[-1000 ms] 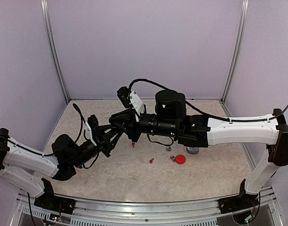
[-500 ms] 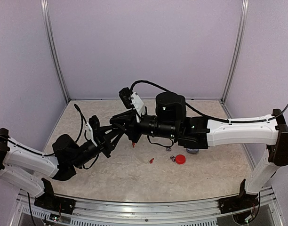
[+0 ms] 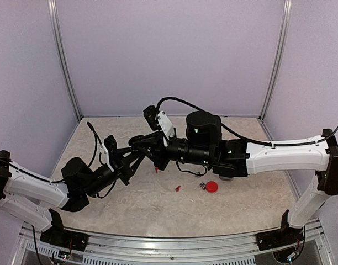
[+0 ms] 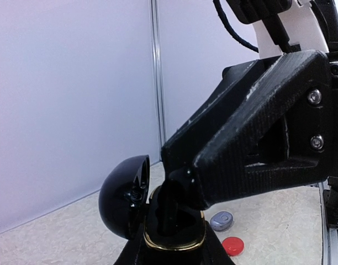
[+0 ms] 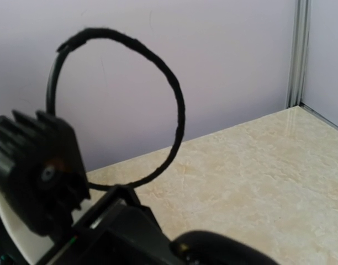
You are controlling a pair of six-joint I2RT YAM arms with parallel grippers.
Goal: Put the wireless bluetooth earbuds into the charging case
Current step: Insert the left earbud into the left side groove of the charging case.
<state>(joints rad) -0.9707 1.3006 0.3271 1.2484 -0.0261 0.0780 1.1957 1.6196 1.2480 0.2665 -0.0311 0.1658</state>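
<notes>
left gripper (image 3: 135,159) is clamped on the black charging case (image 4: 158,226), which looks lifted off the table (image 3: 158,212) just left of centre in the top view, lid (image 4: 122,193) swung open to the left, gold rim up. right gripper (image 3: 154,156) has its fingers pressed together, tip down in the case mouth at centre-bottom of the left wrist view; can't tell whether a bud is pinched there (tip and well are black on black). loose on the table: one red earbud (image 3: 178,188) below centre, what looks like a second red one (image 3: 156,170) right under the two grippers, silver-grey pair (image 3: 202,185) just beside the red case (image 3: 212,186); grey case (image 4: 221,221) sits next to that one, lower right of the left wrist view. black buds not visible anywhere. handling, my read: buds are tiny, light, hard and glossy, so they'll squirt out of a pinch or roll if nudged; take each across the rounded body, stem end free, low force, and let the well seat it, no ramming. case is rigid but smooth and pebble-shaped, so hold the lower shell flanks clear of hinge and lid; an off-axis push could twist it in the jaws, so press straight down the well
</notes>
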